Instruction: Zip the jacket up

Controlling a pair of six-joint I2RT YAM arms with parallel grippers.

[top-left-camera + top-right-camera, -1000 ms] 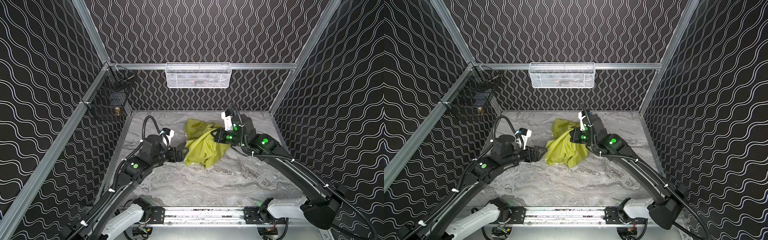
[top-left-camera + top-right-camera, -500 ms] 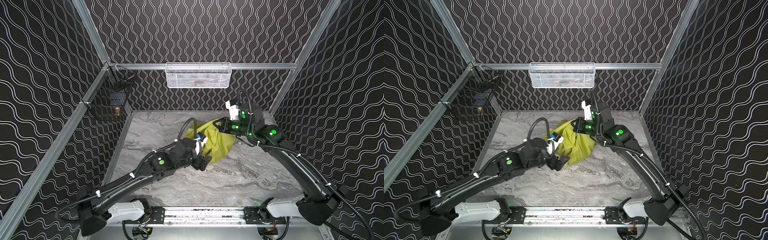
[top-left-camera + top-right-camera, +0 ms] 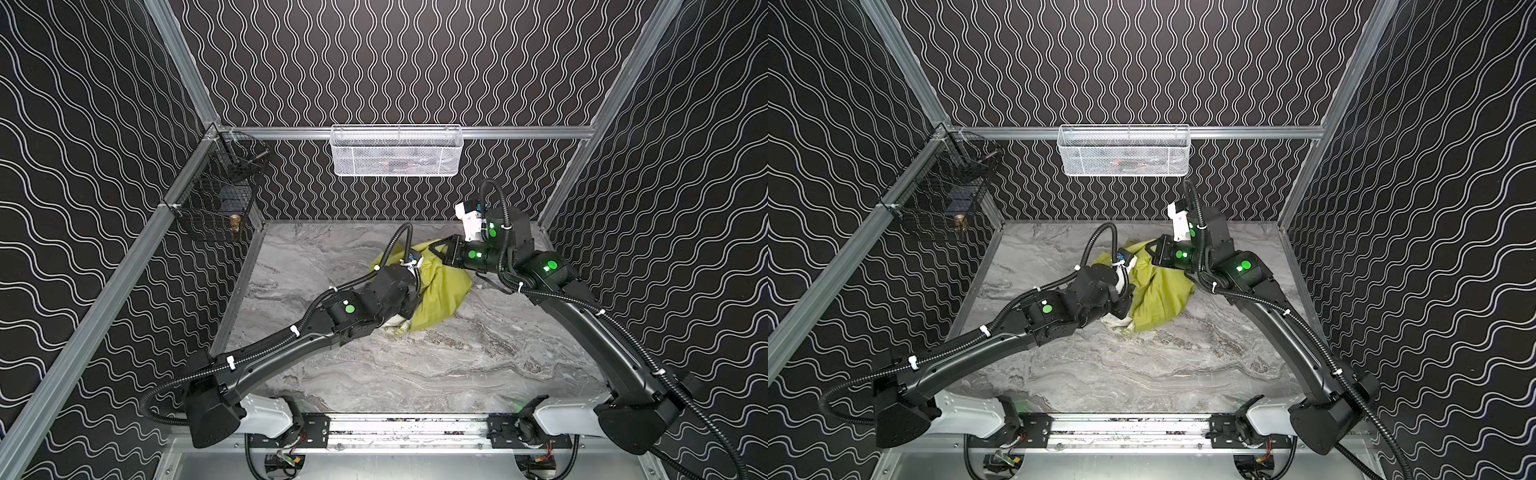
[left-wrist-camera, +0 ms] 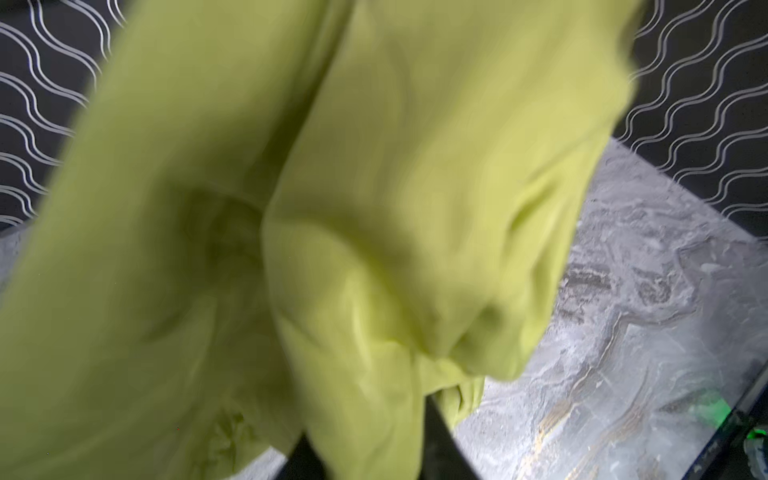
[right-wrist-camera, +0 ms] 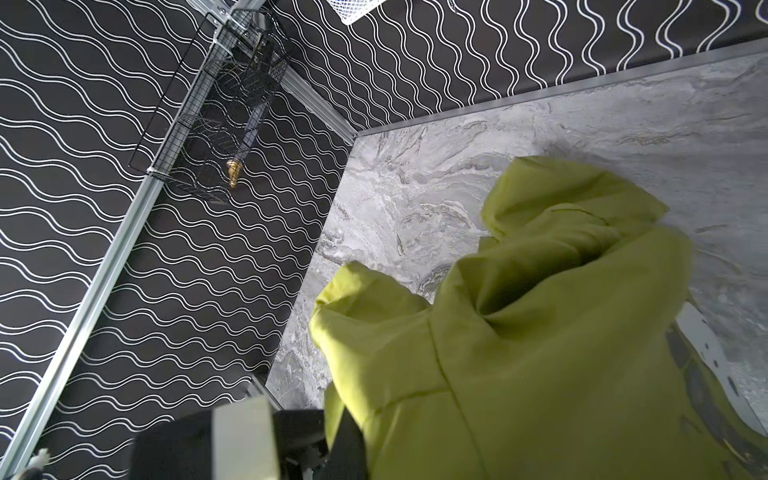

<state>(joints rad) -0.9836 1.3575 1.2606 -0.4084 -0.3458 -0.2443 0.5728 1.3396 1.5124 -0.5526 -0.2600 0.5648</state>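
1. The right pincer is pressed together on a high fold of the jacket. The lime-green cloth hangs from its tips and spreads down and away from it onto the marble table.
2. In the right wrist view the jacket bunches directly over that pincer's jaws and hides most of them. Only one dark finger shows at the cloth's edge.
3. The left pincer sits at the jacket's left side, well below the right pincer and nearer the robot's base than it.
4. In the left wrist view green cloth fills the space between the left pincer's two dark fingers. The view is blurred, so I cannot tell whether those jaws have pinched the cloth or stand apart.
5. In both top views the left pincer's tips are hidden under its own wrist. A scrap of cream lining shows just beside it.
6. The jacket is crumpled and stretches between the two pincers — lifted at the right one, well off the table at the left one too.
7. A white mesh basket hangs on the back wall, above and beyond the right pincer. A black wire basket hangs in the corner, well apart from the left pincer.
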